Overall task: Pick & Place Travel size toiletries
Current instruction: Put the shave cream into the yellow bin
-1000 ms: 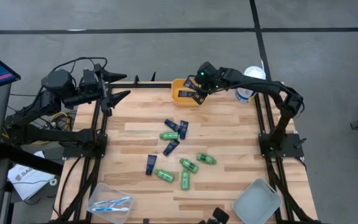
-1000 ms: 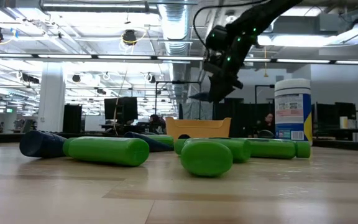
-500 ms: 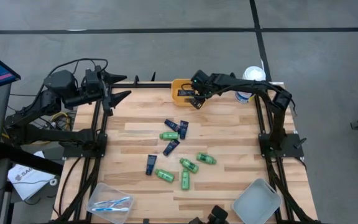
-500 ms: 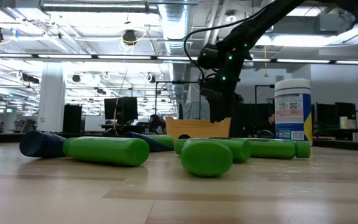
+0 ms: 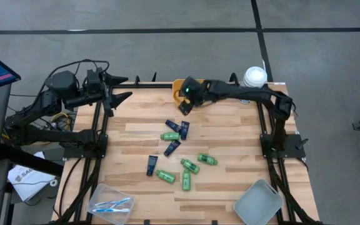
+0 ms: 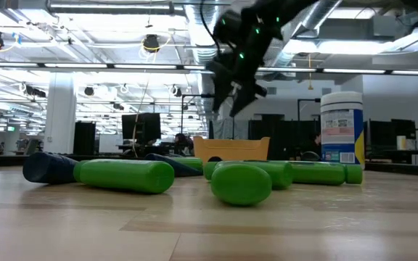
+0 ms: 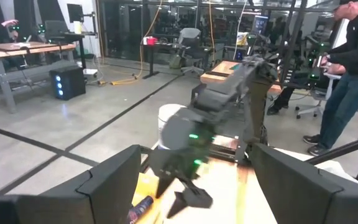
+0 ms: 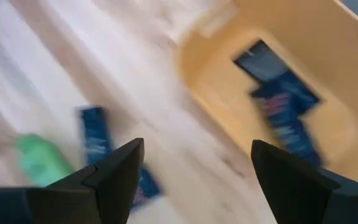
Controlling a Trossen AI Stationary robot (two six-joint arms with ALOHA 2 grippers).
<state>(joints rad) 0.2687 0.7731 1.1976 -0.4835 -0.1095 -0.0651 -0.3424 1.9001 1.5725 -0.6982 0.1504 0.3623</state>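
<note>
Several green bottles [image 5: 190,165] and navy tubes [image 5: 172,148] lie flat on the wooden table's middle. More navy tubes [image 8: 278,99] lie in the yellow bin [image 5: 177,86] at the far edge. My right gripper [image 5: 184,107] hangs open above the table just near-left of the bin, with nothing between its fingers; the low view shows it raised [image 6: 227,105]. My left gripper [image 5: 120,87] waits open over the far left corner.
A white canister [image 5: 254,76] stands at the far right. A clear tub holding toothbrushes [image 5: 110,203] sits at the near left corner, and an empty clear tray [image 5: 258,203] at the near right. A person stands beyond the table [image 7: 353,74].
My right gripper, shut on a navy tube a second ago, has dipped into the yellow bin and opened. It has then risen and swung toward the table's left, and its fingers now hold nothing.
</note>
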